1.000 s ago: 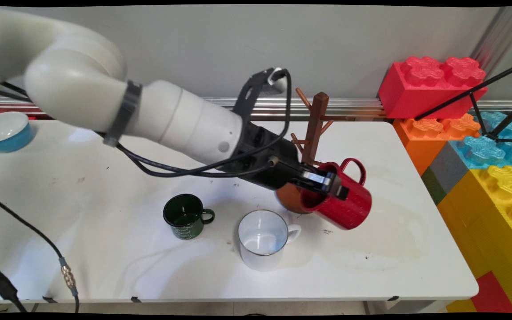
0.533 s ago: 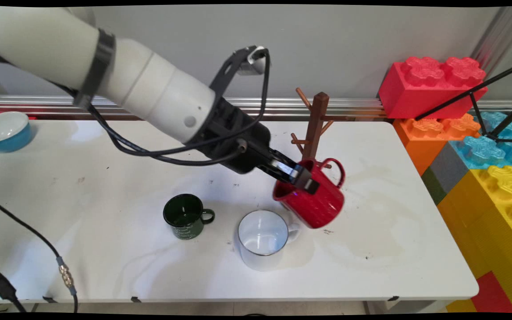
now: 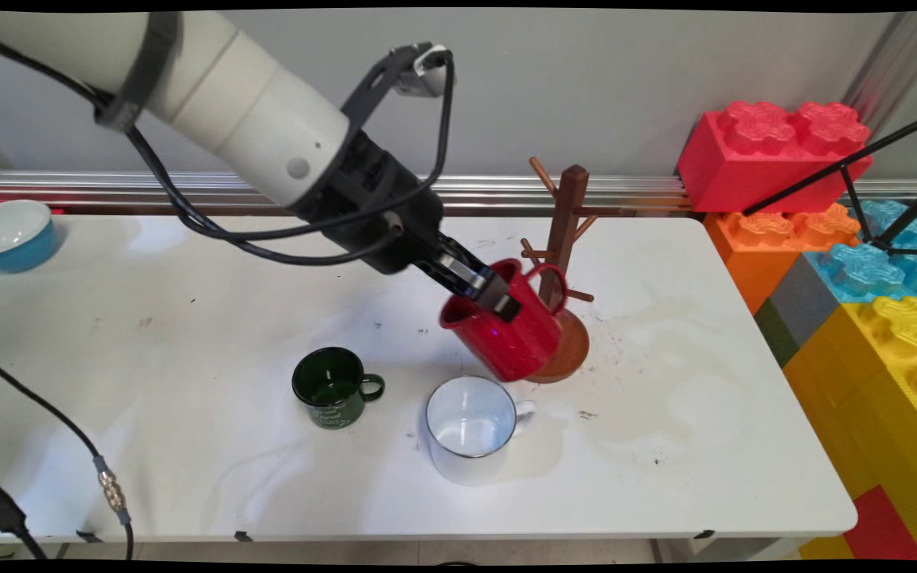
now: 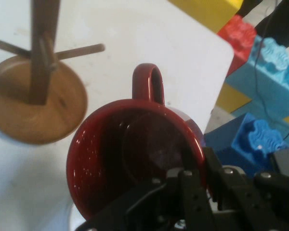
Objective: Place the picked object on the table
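Observation:
My gripper (image 3: 490,293) is shut on the rim of a red mug (image 3: 510,334) and holds it tilted in the air, above the table. In the hand view one finger sits inside the red mug (image 4: 135,159) and the other outside its wall, with my gripper (image 4: 198,178) at the mug's near rim. The mug's handle (image 3: 548,285) points toward the brown wooden mug tree (image 3: 567,231), close to its lower pegs. The tree's round base (image 4: 36,103) lies just left of the mug in the hand view.
A white mug (image 3: 470,428) stands right below the red one, and a dark green mug (image 3: 331,387) to its left. A blue bowl (image 3: 9,235) sits at the far left. Big coloured toy blocks (image 3: 848,263) line the table's right side.
The arm has lifted and carried the red mug up and to the left, from right of the tree's base to in front of it. The other mugs have not moved.

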Available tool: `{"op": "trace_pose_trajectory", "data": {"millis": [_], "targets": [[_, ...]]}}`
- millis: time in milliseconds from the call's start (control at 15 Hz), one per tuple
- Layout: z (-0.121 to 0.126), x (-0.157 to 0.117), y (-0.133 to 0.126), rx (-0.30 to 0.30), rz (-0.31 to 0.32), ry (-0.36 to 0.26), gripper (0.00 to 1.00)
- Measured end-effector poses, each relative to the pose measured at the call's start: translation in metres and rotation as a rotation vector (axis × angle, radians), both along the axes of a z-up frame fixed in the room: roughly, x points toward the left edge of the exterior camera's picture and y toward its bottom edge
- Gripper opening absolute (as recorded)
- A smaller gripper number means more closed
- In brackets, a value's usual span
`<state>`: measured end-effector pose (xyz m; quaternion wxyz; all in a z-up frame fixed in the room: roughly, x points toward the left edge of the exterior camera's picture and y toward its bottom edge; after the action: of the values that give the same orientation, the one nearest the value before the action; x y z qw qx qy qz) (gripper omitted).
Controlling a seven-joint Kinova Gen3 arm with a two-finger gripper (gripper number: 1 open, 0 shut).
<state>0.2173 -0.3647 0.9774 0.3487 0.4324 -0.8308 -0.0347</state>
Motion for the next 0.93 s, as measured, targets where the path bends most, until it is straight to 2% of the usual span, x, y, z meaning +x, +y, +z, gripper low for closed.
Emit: {"op": "trace_pose_trajectory", "data": {"millis": [467, 667, 933], "targets": [[0.028, 0.027, -0.007, -0.007, -0.041, -0.145, 0.0], [0.033, 0.041, -0.012, -0.034, -0.071, -0.211, 0.0], [0.03, 0.062, -0.023, -0.098, -0.123, -0.32, 0.0]]}}
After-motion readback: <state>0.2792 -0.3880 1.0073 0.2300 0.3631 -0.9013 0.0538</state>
